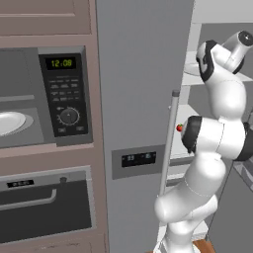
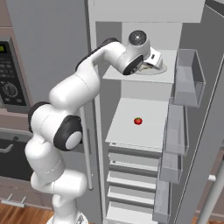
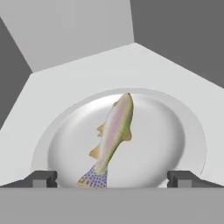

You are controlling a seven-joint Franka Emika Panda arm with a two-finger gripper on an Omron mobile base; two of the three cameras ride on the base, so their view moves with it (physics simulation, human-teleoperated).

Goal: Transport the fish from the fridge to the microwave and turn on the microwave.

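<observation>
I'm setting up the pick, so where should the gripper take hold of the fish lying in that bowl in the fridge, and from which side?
Probably the fish across its mid-body, coming straight down from above. It lies flat in the white bowl, long axis running between the open gripper's fingertips, so they would close on its narrow flanks. The bowl's raised rim makes a sideways approach awkward.

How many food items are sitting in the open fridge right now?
2. The fish lies in a white bowl on the upper shelf, under the open gripper. A small red fruit sits on the shelf below. The lower shelves are partly hidden.
</observation>
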